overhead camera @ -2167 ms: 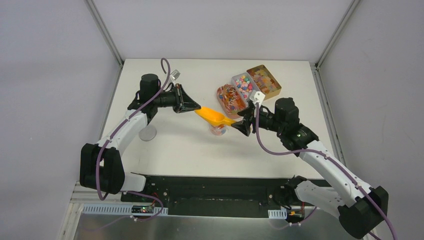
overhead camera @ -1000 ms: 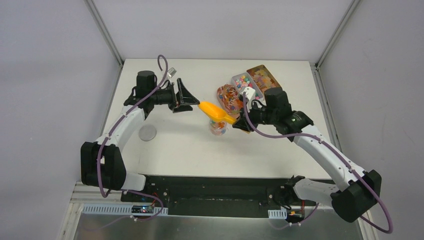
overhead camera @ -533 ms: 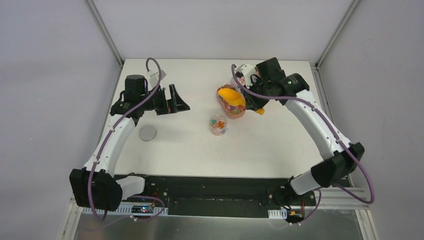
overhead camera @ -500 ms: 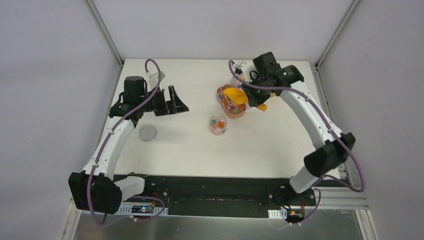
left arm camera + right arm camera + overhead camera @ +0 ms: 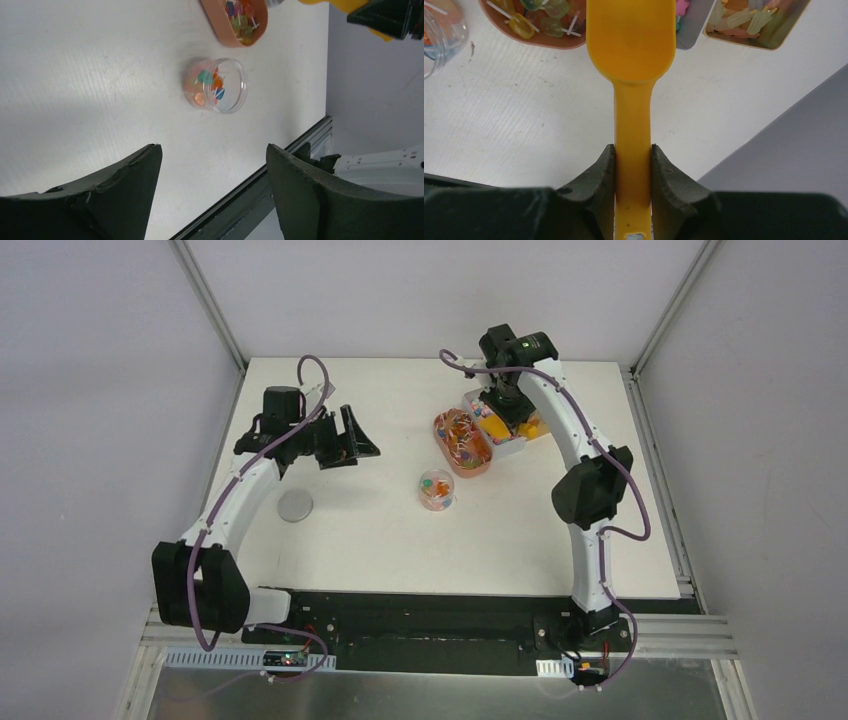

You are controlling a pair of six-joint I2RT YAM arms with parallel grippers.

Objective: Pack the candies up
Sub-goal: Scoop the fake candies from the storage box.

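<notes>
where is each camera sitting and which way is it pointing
Top external: above and behind the bases, facing down on the table; both arms show, left gripper open, right gripper at the far trays.
Left wrist: on the left arm, facing across the table to the clear jar; its open jaws frame the bottom.
Right wrist: on the right arm, facing along the orange scoop clamped in its jaws.
Shared: the clear jar and oval dish appear in all three.

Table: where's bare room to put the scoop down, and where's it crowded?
Bare: the wide near strip from the grey lid past the jar to the right edge, and the middle between the left gripper and the jar. Crowded: the far right, around the candy trays.
</notes>
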